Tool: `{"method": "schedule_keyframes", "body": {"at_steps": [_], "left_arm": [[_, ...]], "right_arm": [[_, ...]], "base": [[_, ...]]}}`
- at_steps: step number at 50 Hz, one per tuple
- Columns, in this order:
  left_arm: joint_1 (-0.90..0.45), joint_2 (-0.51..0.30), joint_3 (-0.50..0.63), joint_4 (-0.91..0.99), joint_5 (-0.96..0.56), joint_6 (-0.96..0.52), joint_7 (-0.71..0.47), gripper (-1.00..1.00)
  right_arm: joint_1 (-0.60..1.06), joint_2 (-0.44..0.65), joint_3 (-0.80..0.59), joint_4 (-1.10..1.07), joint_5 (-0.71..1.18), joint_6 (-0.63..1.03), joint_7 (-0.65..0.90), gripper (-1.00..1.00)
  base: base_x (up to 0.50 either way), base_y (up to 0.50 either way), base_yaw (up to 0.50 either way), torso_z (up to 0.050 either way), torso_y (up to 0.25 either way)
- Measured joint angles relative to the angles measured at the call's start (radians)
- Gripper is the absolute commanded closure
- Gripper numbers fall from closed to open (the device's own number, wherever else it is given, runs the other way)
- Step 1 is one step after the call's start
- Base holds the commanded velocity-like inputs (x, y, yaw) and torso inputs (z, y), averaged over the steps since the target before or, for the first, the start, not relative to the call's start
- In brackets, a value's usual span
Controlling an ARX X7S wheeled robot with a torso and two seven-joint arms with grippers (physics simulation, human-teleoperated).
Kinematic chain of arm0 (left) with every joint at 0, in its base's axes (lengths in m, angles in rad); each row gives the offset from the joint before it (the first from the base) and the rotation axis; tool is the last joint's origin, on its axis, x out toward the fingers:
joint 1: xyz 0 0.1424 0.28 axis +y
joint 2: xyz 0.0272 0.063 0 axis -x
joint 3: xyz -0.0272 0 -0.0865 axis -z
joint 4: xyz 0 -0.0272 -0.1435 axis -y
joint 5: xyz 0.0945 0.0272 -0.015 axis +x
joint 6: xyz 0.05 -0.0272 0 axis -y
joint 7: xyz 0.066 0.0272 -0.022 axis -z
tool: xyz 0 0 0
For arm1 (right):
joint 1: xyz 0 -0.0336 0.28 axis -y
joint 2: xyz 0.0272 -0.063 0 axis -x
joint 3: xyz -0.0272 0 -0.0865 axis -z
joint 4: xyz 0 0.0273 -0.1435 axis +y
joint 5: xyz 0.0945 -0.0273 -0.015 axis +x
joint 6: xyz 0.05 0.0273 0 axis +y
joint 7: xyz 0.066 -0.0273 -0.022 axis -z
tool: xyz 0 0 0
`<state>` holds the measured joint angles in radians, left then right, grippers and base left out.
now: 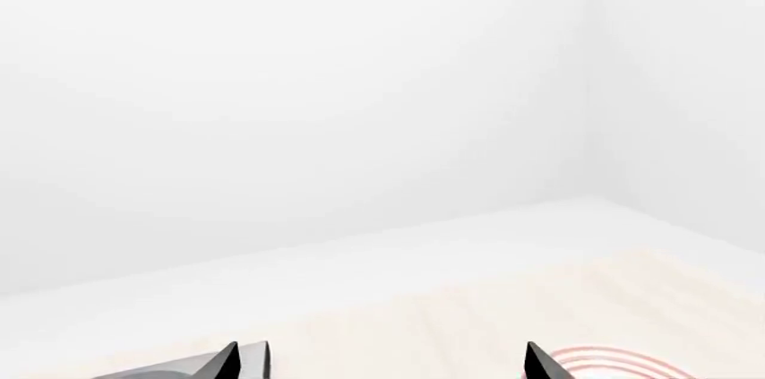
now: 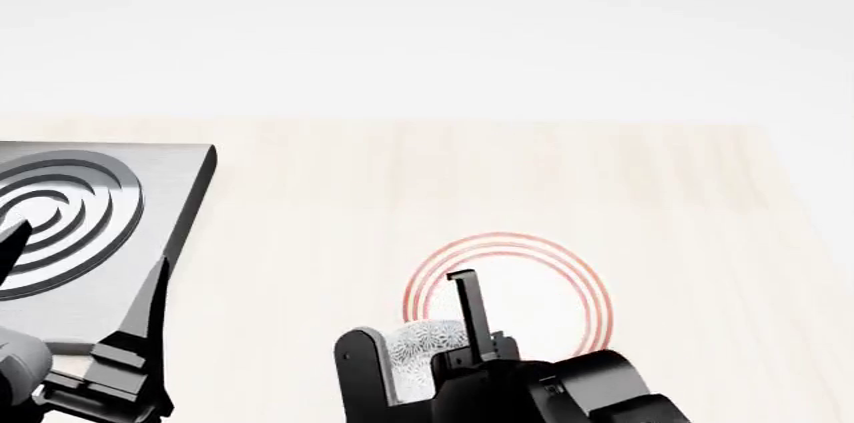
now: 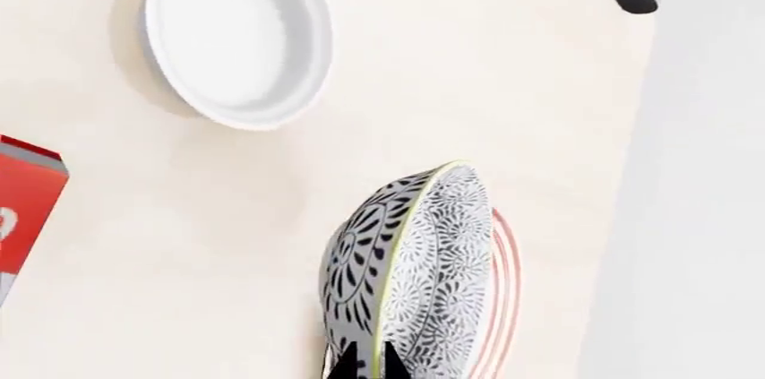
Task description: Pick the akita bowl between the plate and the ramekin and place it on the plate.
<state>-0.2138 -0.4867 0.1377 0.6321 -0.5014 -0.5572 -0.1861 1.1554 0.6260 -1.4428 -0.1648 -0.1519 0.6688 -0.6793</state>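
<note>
Nearest the robot in the head view, the right hand (image 2: pixel 461 338) grips the akita bowl (image 2: pixel 424 348) by its rim, one finger (image 2: pixel 466 303) standing up inside it, and carries it at the near edge of the plate (image 2: pixel 561 283) — the bowl looks tipped rather than level, and whether it is already touching the plate cannot be told. To finish well, I judge the hand should bring the bowl further in over the plate's middle, turn it level so its foot faces down, lower it until it rests, and only then let go; dropping it tilted near the rim risks a roll onto the counter (image 2: pixel 334 203). The left hand (image 2: pixel 127 343) waits at the near left with its fingers apart, grasping nothing, beside a grey square block with raised rings (image 2: pixel 67 208). The right wrist view gives what the head view hides: the bowl on its side with the plate's red rings just behind it, the white ramekin (image 3: pixel 236 34) well apart from it on the counter, and a red box (image 3: pixel 24 209) at the picture's edge. The left wrist view adds only its own fingertips (image 1: pixel 544 363), a sliver of plate rim and bare wall beyond
</note>
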Motion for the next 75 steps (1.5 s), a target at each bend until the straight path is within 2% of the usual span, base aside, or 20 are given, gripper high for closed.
{"method": "schedule_keyframes", "body": {"at_steps": [31,55,75], "left_arm": [[0.001,-0.007,0.005,0.007,-0.006,0.001,-0.007,-1.0],[0.0,-0.009,0.012,-0.003,-0.006,0.008,-0.01,-1.0],[0.002,-0.011,0.012,-0.011,-0.008,0.014,-0.012,-1.0]], "right_arm": [[0.067,0.057,0.076,0.013,-0.034,0.048,0.063,1.0],[0.01,-0.073,0.127,0.303,-0.048,-0.127,0.307,1.0],[-0.055,-0.128,0.125,0.374,-0.054,-0.222,0.417,1.0]], "base": [[0.0,0.0,0.0,0.0,0.0],[0.0,0.0,0.0,0.0,0.001],[0.0,0.0,0.0,0.0,0.001]]}}
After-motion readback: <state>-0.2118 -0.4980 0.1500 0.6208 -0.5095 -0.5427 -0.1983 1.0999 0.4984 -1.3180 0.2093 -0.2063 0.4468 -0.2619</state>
